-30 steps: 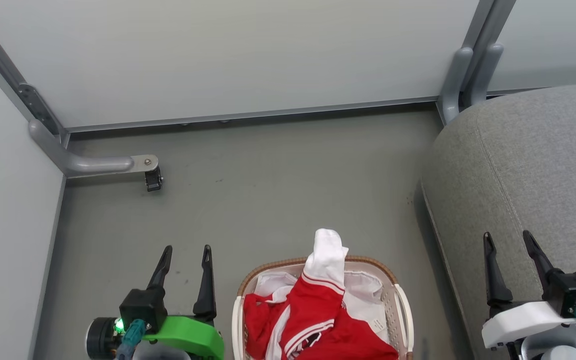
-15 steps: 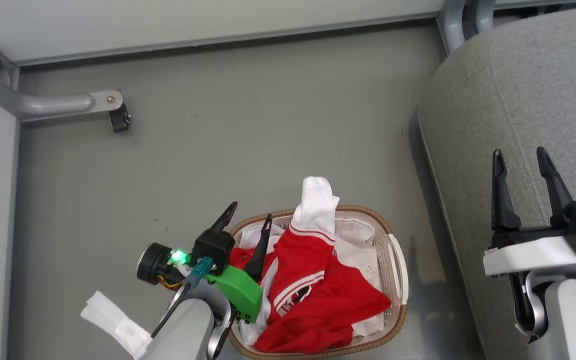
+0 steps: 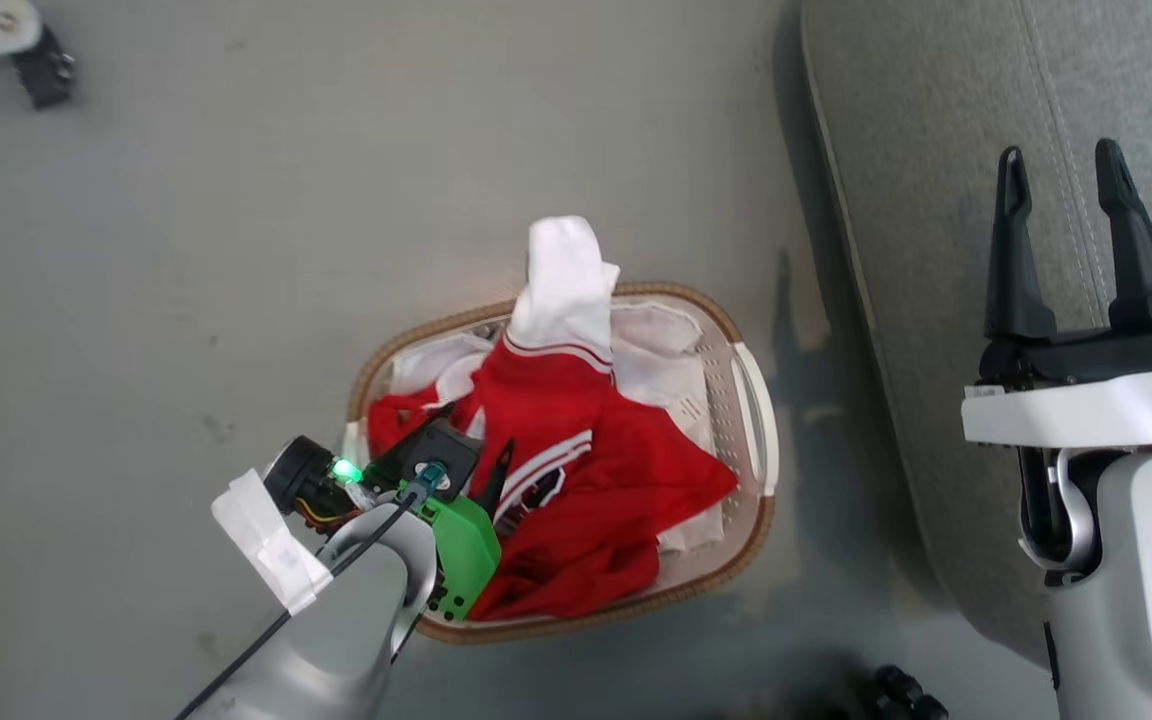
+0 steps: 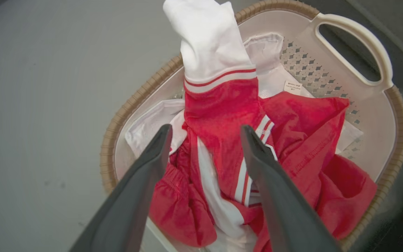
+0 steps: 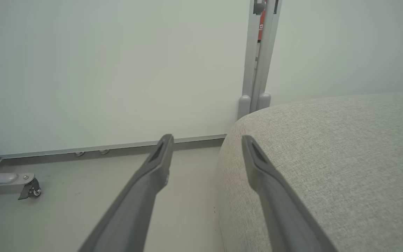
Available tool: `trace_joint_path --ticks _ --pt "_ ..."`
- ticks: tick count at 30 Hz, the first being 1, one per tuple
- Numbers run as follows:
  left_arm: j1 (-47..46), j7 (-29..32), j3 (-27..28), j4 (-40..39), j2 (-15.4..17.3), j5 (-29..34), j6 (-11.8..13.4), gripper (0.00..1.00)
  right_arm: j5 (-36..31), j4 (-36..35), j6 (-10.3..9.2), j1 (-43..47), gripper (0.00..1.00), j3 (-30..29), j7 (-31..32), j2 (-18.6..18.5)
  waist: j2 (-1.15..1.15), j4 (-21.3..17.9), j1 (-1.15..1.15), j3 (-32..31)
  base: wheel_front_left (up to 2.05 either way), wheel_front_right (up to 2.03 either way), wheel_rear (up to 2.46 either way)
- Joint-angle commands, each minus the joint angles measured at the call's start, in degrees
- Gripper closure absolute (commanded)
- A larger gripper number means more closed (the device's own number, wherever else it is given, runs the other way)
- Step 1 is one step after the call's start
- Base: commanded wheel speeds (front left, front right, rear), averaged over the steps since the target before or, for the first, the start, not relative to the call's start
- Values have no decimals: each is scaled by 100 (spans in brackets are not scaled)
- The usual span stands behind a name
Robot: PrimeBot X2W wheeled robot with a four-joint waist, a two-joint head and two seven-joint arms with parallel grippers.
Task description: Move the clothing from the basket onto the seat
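While the head camera has tipped downward since a second ago, lifting everything in frame, one real move stands out.

Head view:
- Left gripper (image 3: 479, 425): formerly over bare floor left of the basket, now above the clothing (image 3: 586, 450) at centre frame. Fingers apart, nothing between them.
- Judged meaning: the reach is done, the descent and pinch are outstanding, and nothing has been transferred.
- Clothing: a red heap with white trim, mostly inside the basket (image 3: 758, 400), which stands on the floor (image 3: 236, 250).
- White end (image 3: 566, 270): drapes over the upper rim and points to the frame's top. The long axis runs from lower centre to upper centre.
- Seat (image 3: 936, 150): upper right, bare where seen.
- Right gripper (image 3: 1059, 155): right side of frame, fingers spread and empty, over the seat.

Left wrist view:
- Left gripper (image 4: 205, 128): fingers wide, framing the red band with white stripes. Contact cannot be told.
- White end (image 4: 208, 35): top centre, pointing up-frame.
- Basket (image 4: 380, 115): its handle sits upper right.

Right wrist view:
- Right gripper (image 5: 205, 138): fingers parted, holding nothing.
- Seat (image 5: 327, 157): lower right.
- Wall panel (image 5: 100, 70): behind.
- Caster (image 5: 30, 189): lower left.
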Motion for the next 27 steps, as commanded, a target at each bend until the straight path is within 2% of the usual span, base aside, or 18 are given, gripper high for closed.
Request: trace_joint_path --ticks 1,11,23,24,25,26,27 --pt "-185 38 -24 134 45 -77 -3 0 92 -53 -2 -133 0 44 -16 -3 1 -638 -1 834 0 0 0" --pt "-596 145 -304 947 46 -134 192 0 528 -162 -2 -384 0 260 -16 -3 1 -1096 -1 1342 0 0 0" --pt "-814 259 -309 1308 198 -178 741 0 735 -175 -2 -429 0 396 -16 -5 1 -1273 -1 1402 0 0 0" --pt "-807 255 -294 1323 200 -198 779 6 732 -170 -2 -424 0 407 -16 -6 1 -1262 -1 1387 0 0 0" --pt "-797 272 -283 1334 200 -217 804 20 724 -162 -2 -419 0 416 -16 -5 1 -1248 -1 1370 0 0 0" --pt "-775 296 -273 1345 193 -247 825 56 714 -154 -2 -412 0 430 -16 -7 1 -1233 -1 1349 0 0 0" --pt "-757 306 -264 1351 187 -268 833 67 705 -151 -2 -409 0 442 -16 -6 1 -1222 -1 1331 0 0 0"
